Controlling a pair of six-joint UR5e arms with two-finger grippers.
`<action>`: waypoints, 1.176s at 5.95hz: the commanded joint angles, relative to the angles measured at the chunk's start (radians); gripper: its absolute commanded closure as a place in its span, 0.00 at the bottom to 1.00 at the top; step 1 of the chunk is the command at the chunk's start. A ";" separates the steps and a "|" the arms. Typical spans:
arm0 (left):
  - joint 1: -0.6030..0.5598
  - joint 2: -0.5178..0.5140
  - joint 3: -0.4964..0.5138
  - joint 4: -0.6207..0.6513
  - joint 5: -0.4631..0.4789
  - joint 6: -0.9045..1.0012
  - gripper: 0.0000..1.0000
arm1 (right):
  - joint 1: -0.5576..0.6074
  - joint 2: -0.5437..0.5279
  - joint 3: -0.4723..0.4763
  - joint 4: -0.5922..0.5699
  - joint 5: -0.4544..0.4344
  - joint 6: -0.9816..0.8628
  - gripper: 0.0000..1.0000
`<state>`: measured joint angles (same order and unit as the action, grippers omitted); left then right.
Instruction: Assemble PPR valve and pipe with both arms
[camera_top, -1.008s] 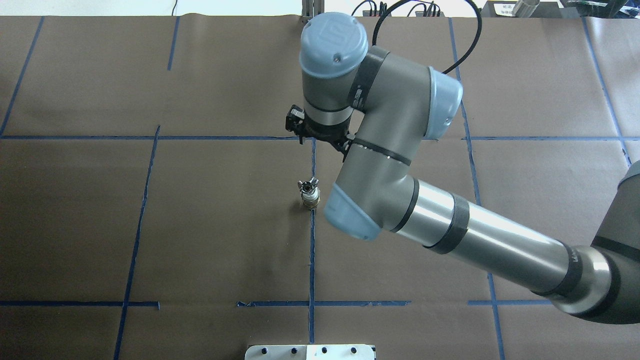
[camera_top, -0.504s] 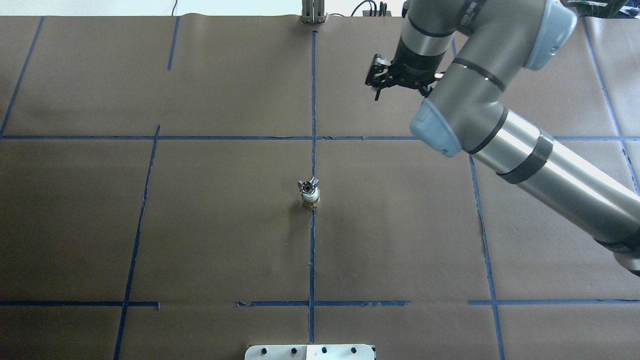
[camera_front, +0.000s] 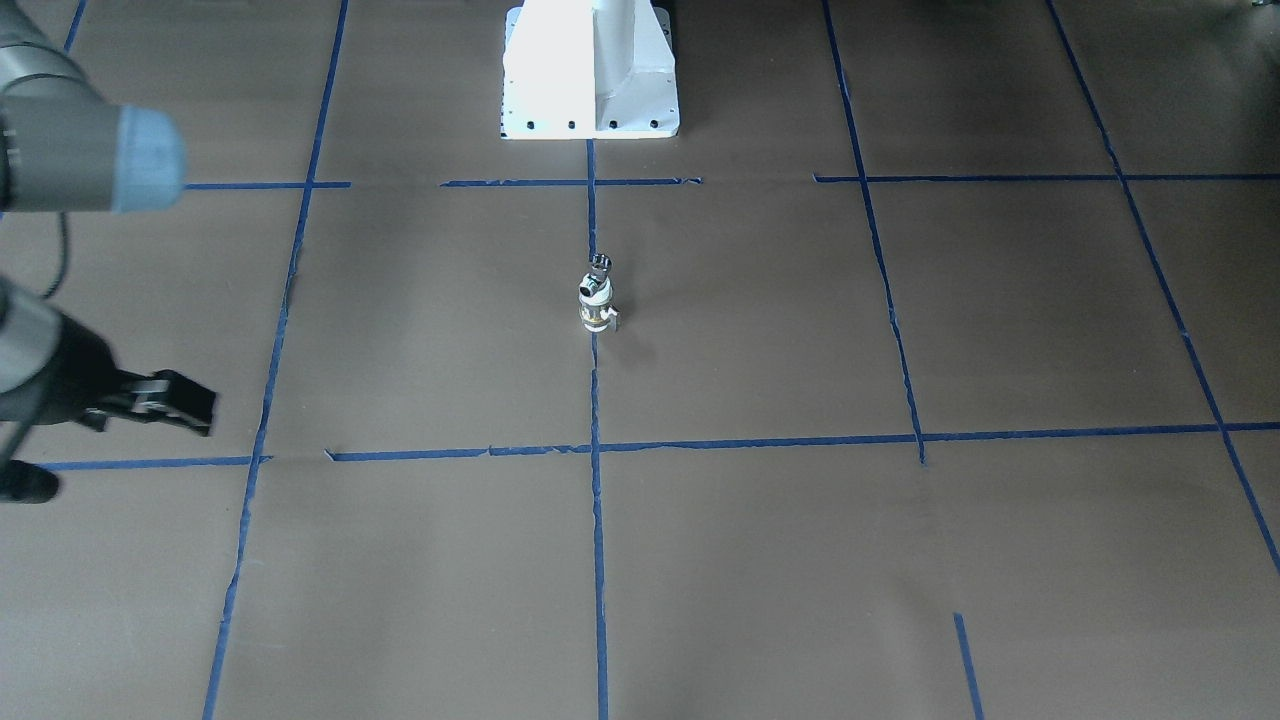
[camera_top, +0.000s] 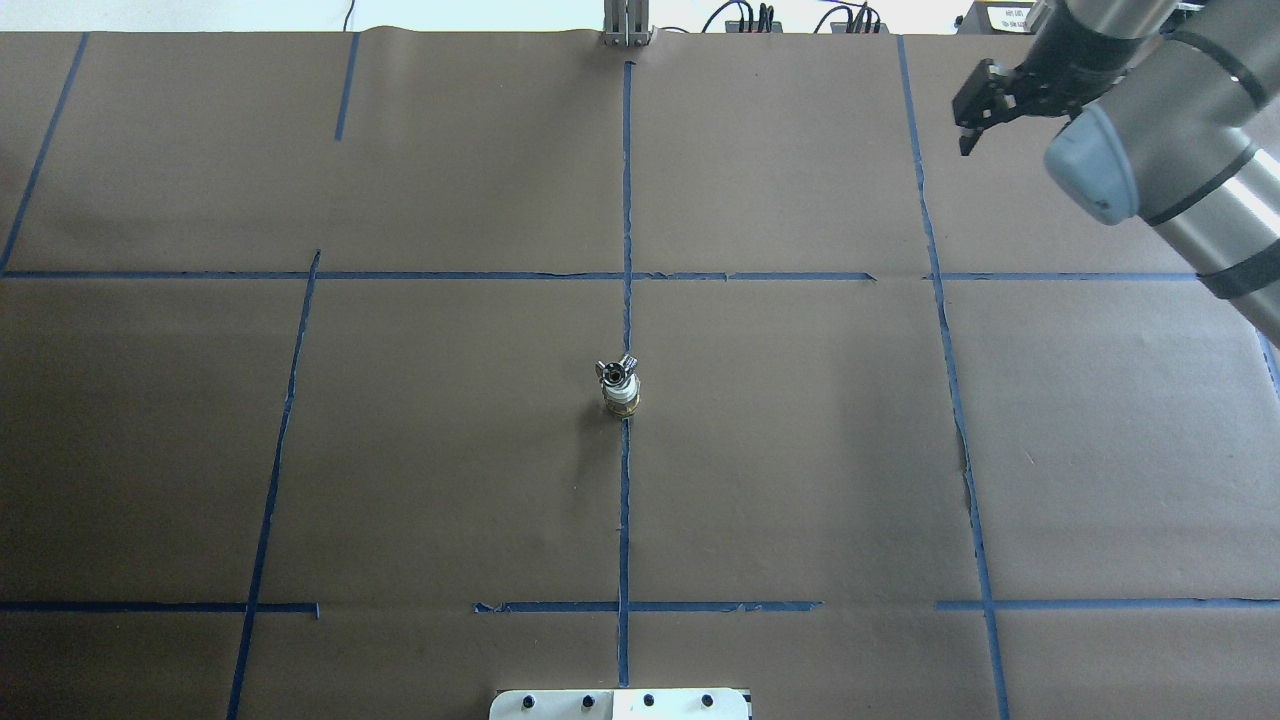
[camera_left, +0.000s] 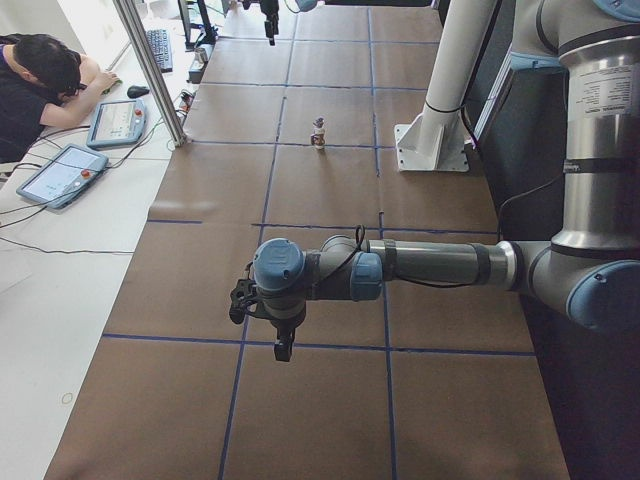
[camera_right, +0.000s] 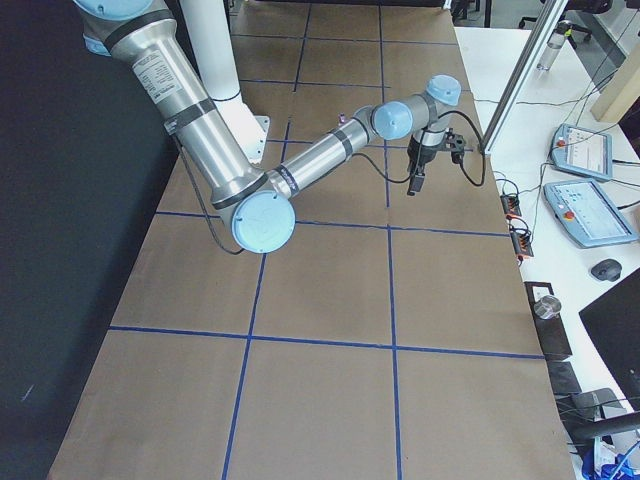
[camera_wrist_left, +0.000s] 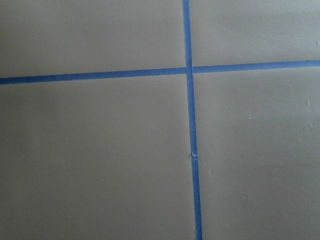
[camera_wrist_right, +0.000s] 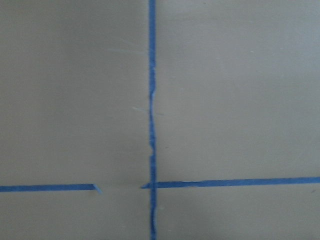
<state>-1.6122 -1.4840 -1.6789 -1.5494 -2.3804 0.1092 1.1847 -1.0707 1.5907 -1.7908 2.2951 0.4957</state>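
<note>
- PPR valve (camera_top: 622, 399): upright at mid surface (camera_top: 400, 470), on centre blue tape line (camera_top: 624, 520).
- Pipe (camera_top: 616, 369): sits on top of valve, touching it.
- R tool (camera_top: 966, 135): up over far corner on robot's R side, well apart from valve; fingers apart or together, can't tell.
- L tool (camera_left: 284, 352): hangs over surface's L end, pointing down, well apart from valve; finger state can't tell.

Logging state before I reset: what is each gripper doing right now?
Left gripper: holds nothing; open or shut cannot be told, seen only in a side view.
Right gripper: holds nothing; jaws too unclear to tell open from shut.
</note>
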 joint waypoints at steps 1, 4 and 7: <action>0.006 0.002 0.001 -0.001 0.003 -0.008 0.00 | 0.157 -0.197 0.011 0.008 0.014 -0.408 0.00; 0.015 0.008 0.001 0.000 0.000 -0.008 0.00 | 0.381 -0.458 0.055 0.019 0.007 -0.806 0.01; 0.015 0.021 -0.007 0.000 -0.009 0.000 0.00 | 0.392 -0.494 0.087 0.018 0.009 -0.659 0.00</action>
<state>-1.5969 -1.4673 -1.6796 -1.5510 -2.3877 0.1072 1.5749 -1.5614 1.6736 -1.7733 2.3017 -0.2152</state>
